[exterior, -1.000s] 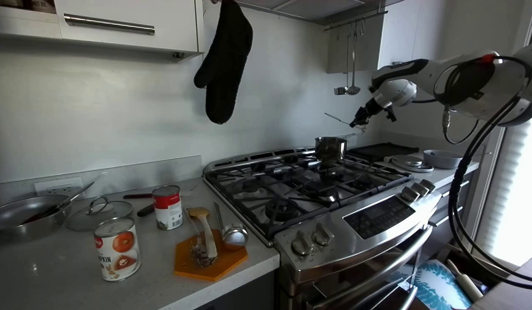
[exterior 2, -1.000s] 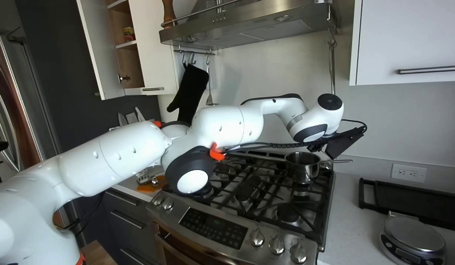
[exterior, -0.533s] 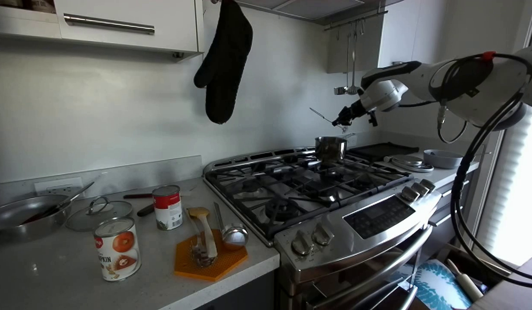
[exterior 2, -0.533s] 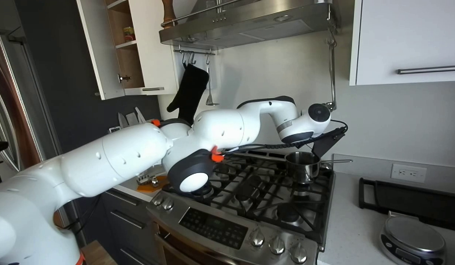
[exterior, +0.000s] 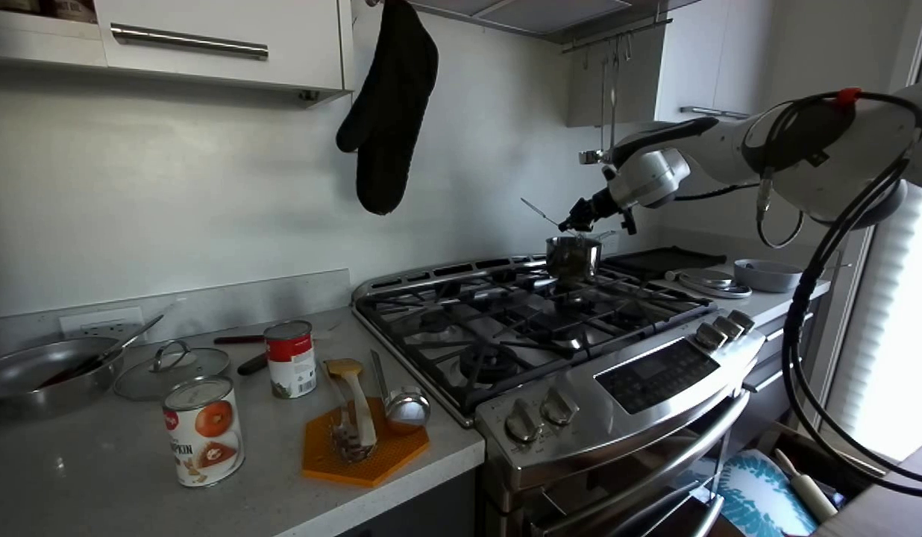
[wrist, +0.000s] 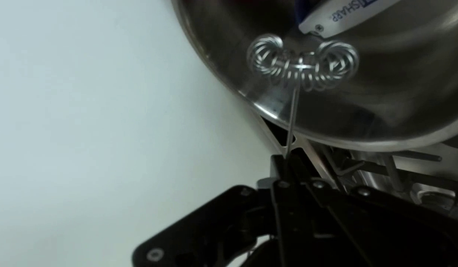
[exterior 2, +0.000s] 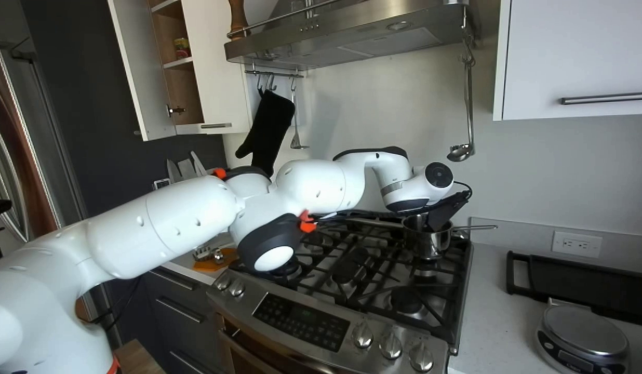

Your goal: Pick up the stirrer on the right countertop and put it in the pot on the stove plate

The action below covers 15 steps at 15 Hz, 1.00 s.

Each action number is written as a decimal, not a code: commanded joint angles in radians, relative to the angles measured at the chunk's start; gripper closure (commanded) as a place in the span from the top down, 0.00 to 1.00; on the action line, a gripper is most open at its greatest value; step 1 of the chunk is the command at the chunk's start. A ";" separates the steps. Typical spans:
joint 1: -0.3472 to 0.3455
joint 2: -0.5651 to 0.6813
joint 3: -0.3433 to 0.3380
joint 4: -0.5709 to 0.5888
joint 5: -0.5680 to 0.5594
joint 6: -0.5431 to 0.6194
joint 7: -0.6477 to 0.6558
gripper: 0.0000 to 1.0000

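Observation:
My gripper (wrist: 287, 159) is shut on the thin wire stem of the stirrer, whose coiled steel head (wrist: 303, 65) is over the pot opening in the wrist view. The stirrer's handle (exterior: 537, 209) sticks out up and to the left of the gripper (exterior: 568, 225) in an exterior view. The small steel pot (exterior: 569, 261) stands on the stove plate's black grates (exterior 2: 427, 266), and its side also shows in an exterior view (exterior 2: 426, 245). There the arm and a dark bracket hide the fingertips. The right countertop (exterior 2: 484, 317) is a pale slab beside the range.
A blue and white tool marked SHARP (wrist: 347, 16) lies in the pot. The pot's handle (exterior 2: 477, 227) points right. A ladle (exterior 2: 461, 151) hangs above. A black tray (exterior 2: 586, 283) and a scale (exterior 2: 583, 337) are on the right countertop. The wall (wrist: 103, 111) is close behind.
My gripper has moved down and leftward in both exterior views, carrying the stirrer from above and beside the pot to just over its opening. The pot has not moved.

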 commanded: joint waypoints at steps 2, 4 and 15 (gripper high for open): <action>-0.024 -0.006 0.011 -0.077 0.010 0.035 -0.048 0.01; -0.028 -0.009 0.011 -0.101 0.010 0.052 -0.055 0.06; -0.107 -0.100 0.072 -0.220 0.029 0.095 -0.105 0.77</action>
